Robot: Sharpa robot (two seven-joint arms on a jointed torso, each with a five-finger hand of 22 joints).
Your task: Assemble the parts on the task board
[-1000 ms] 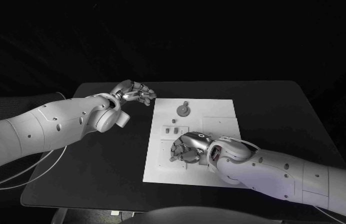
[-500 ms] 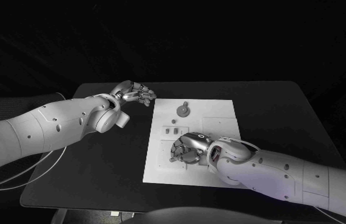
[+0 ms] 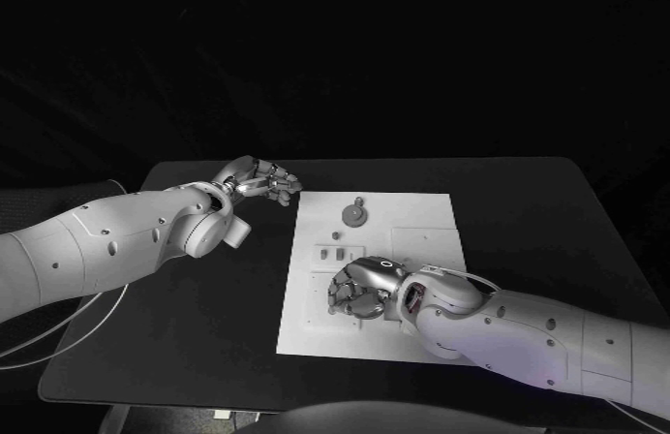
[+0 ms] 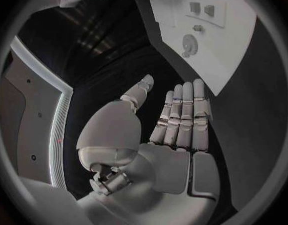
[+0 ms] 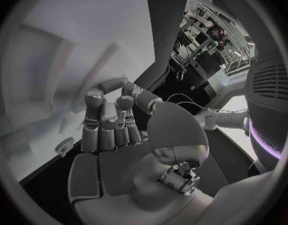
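Two hands to report on, not much drama. Left hand (image 3: 262, 179) parked over the black table (image 3: 196, 337), just off the task board (image 3: 419, 221) at about 10 o'clock from its middle, flat and empty with fingers (image 4: 181, 115) laid out straight and thumb held apart; same spot as a second ago, so basically on standby. Right hand (image 3: 360, 290) hunched over the board's 7 o'clock area, and here's the only real change: crept a touch further toward 9 o'clock over the last second and stayed just as curled over that patch of the board. From the right wrist view, fingers (image 5: 103, 120) bent and held a little way above the white surface with the thumb folded across, plus a little ridged piece (image 5: 64, 146) lying just beside them. Honestly can't tell whether anything is pinched in there. Elsewhere on the board: round part (image 3: 357, 214) sitting at roughly 11 o'clock, small parts (image 3: 335, 253) between that and the right hand, all untouched by the look of it. Reading it as mid-step, probably seating or grabbing a piece at the 7 o'clock corner, with most of the assembly still to go. Slow, tiny moves, so likely fiddly fitting; easy to nudge a loose piece sideways there.
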